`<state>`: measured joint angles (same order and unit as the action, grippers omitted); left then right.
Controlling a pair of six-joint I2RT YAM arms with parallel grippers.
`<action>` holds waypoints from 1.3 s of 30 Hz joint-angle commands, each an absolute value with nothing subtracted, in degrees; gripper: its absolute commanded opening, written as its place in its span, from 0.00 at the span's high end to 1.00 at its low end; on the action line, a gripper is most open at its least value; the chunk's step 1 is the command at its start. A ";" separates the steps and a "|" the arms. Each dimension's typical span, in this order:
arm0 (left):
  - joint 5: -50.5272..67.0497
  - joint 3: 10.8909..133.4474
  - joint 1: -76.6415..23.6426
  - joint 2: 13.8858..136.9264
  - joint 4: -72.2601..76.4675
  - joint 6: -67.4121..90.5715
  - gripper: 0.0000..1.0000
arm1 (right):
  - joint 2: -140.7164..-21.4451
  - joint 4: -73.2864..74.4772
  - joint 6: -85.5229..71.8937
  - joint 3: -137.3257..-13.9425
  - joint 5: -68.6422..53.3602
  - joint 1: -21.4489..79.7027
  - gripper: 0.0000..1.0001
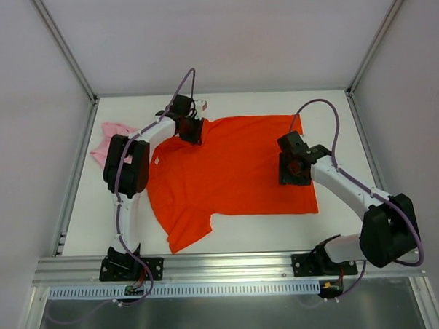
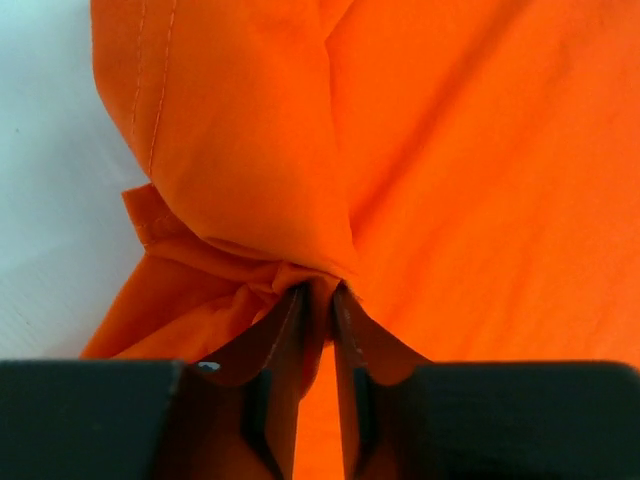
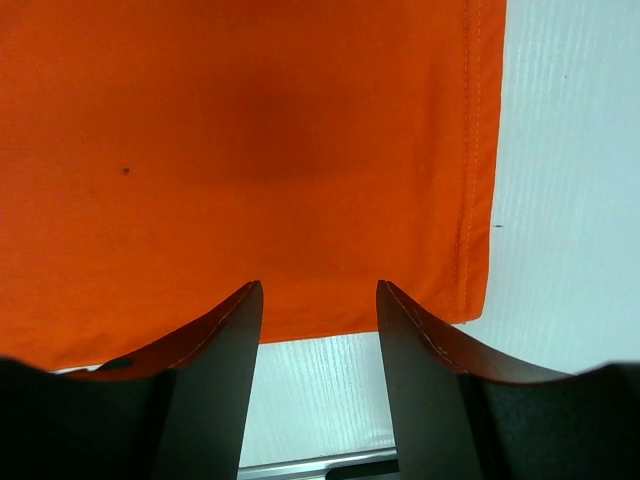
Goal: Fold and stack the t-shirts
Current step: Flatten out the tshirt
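The orange-red t-shirt [image 1: 234, 171] lies spread across the table, one sleeve trailing toward the near edge. My left gripper [image 1: 191, 131] is at its far left corner. In the left wrist view that gripper [image 2: 320, 290] has its fingers nearly together, with a puckered fold of the orange cloth [image 2: 450, 150] pinched at the tips. My right gripper [image 1: 294, 172] hovers over the shirt's right side. In the right wrist view it [image 3: 320, 290] stands open over the hem corner of the cloth [image 3: 250, 150], nothing between the fingers. The pale pink t-shirt [image 1: 109, 144] lies bunched at the far left, partly behind the left arm.
The white table [image 1: 275, 104] has grey walls on three sides and an aluminium rail [image 1: 231, 262] along the near edge, where both arm bases sit. Bare tabletop [image 3: 560, 200] shows right of the shirt's hem.
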<state>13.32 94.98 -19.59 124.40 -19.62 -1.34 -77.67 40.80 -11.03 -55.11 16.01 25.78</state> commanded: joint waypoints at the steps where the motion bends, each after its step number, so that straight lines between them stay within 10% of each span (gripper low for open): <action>1: 11.95 94.49 -20.21 120.50 -19.77 -2.73 0.81 | -78.13 39.55 -10.99 -57.13 16.17 26.63 0.47; 6: 13.53 93.78 -21.09 119.79 -19.95 -1.93 0.52 | -78.31 39.20 -10.99 -56.95 16.52 27.25 0.47; 22: 13.28 100.71 -22.41 111.35 -21.70 1.93 0.47 | -79.63 37.36 -11.51 -56.60 16.35 28.12 0.47; 39: 15.99 120.76 -13.19 129.98 -30.49 10.01 0.58 | -80.33 36.83 -10.90 -57.92 16.26 28.21 0.47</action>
<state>13.50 117.03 -12.71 127.96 -26.89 7.99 -79.68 37.85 -11.07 -55.37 15.99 27.75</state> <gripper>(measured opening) 0.432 0.532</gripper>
